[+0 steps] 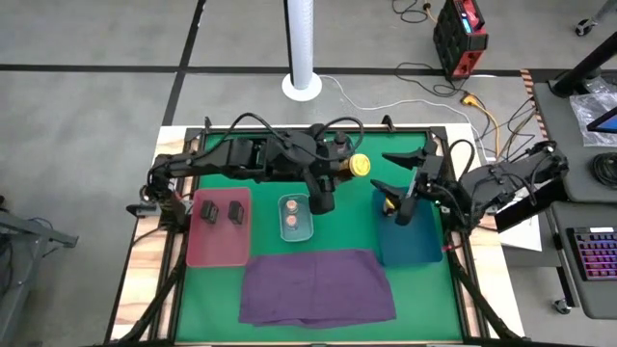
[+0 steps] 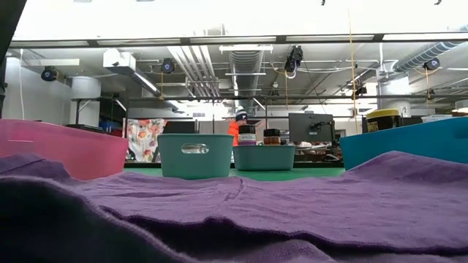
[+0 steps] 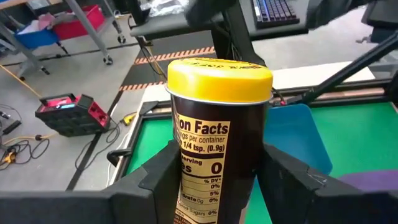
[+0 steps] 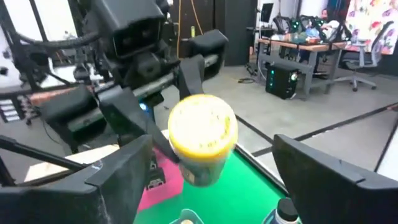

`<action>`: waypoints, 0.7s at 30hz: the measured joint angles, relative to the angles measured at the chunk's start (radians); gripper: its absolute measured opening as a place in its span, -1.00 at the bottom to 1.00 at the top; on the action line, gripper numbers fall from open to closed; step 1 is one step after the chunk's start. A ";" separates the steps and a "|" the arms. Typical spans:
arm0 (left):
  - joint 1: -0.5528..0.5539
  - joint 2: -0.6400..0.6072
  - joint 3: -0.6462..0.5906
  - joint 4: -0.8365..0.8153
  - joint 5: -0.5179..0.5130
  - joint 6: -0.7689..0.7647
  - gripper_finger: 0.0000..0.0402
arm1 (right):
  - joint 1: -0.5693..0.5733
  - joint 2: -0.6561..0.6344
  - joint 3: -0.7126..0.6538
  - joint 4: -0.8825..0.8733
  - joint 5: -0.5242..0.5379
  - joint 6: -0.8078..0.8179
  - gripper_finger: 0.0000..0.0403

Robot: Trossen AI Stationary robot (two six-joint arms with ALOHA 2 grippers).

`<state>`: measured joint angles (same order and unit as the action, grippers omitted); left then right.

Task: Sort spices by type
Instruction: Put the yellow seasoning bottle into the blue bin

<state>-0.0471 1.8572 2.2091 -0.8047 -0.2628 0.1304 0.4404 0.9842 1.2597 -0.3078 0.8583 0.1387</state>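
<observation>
the left gripper [image 3: 217,180] is clamped on a yellow-lidded jar [image 3: 219,130], its two fingers pressing the dark body from either side just below the lid. in the high view that jar [image 1: 360,165] is held out at the far middle of the green mat, lid pointing toward the right arm, which looks like an offer for a handover rather than a drop into a bin.

the right gripper [image 4: 208,168] faces it with its fingers spread wide and nothing between them; the jar's lid [image 4: 202,127] sits centred in the gap but still a little beyond the fingertips. from above, this gripper [image 1: 410,173] hovers over the far end of the blue bin [image 1: 410,246], so the jar would probably end up there once passed across.

some of the other spices are already grouped: two dark flat tins [image 1: 222,210] lie side by side in the red tray [image 1: 220,249], and two pinkish-topped jars [image 1: 293,214] stand in the small clear tray [image 1: 307,229] in the middle. a purple cloth [image 1: 316,286] lies on the near part of the mat with nothing on it.
</observation>
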 joint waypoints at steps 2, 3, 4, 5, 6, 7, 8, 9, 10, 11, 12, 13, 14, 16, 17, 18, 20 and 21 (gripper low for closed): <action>0.000 0.002 -0.007 -0.003 0.000 -0.001 -0.17 | 0.000 0.028 0.039 -0.029 0.008 -0.003 0.66; 0.000 0.004 -0.007 -0.003 0.000 -0.002 -0.17 | 0.000 0.040 0.059 -0.044 0.008 -0.009 0.70; 0.000 0.005 -0.007 -0.001 0.001 -0.002 -0.17 | -0.001 0.053 0.079 -0.059 0.010 -0.017 0.73; 0.000 0.005 -0.009 0.006 0.001 -0.003 -0.17 | -0.002 0.066 0.099 -0.068 0.010 -0.025 0.75; 0.000 0.005 -0.011 0.014 0.001 -0.003 -0.17 | -0.006 0.080 0.116 -0.077 0.010 -0.030 0.77; -0.001 0.005 -0.011 0.023 0.001 -0.004 -0.17 | -0.009 0.093 0.130 -0.088 0.010 -0.034 0.79; -0.001 0.005 -0.011 0.032 0.001 -0.004 -0.17 | -0.012 0.105 0.143 -0.107 0.009 -0.034 0.80; -0.003 0.005 -0.012 0.043 0.001 -0.004 -0.17 | -0.017 0.117 0.153 -0.116 0.009 -0.034 0.80; -0.005 0.005 -0.012 0.053 0.002 -0.004 -0.17 | -0.024 0.127 0.163 -0.121 0.008 -0.034 0.80; -0.007 0.005 -0.012 0.066 0.003 -0.004 -0.17 | -0.031 0.136 0.172 -0.129 0.007 -0.034 0.80; -0.010 0.005 -0.012 0.079 0.003 -0.004 -0.17 | -0.038 0.144 0.179 -0.133 0.007 -0.034 0.81; -0.012 0.005 -0.012 0.086 0.003 -0.004 -0.17 | -0.046 0.150 0.186 -0.132 0.007 -0.034 0.81; -0.014 0.005 -0.012 0.089 0.003 -0.004 -0.17 | -0.054 0.155 0.193 -0.131 0.007 -0.033 0.81; -0.018 0.005 -0.012 0.092 0.003 -0.004 -0.17 | -0.068 0.161 0.203 -0.131 0.007 -0.019 0.81; -0.021 0.005 -0.013 0.098 0.003 -0.004 -0.17 | -0.073 0.163 0.207 -0.132 0.006 -0.011 0.81; -0.023 0.005 -0.013 0.111 0.003 -0.004 -0.17 | -0.077 0.163 0.208 -0.131 0.006 -0.008 0.81; -0.028 0.005 -0.013 0.132 0.000 -0.005 -0.17 | -0.079 0.163 0.210 -0.127 -0.002 -0.003 0.81; -0.029 0.005 -0.013 0.151 0.000 -0.006 -0.17 | -0.079 0.163 0.210 -0.131 -0.004 0.001 0.81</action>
<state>-0.0762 1.8618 2.1963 -0.6534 -0.2627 0.1247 0.3611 1.1469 1.4693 -0.4392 0.8541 0.1400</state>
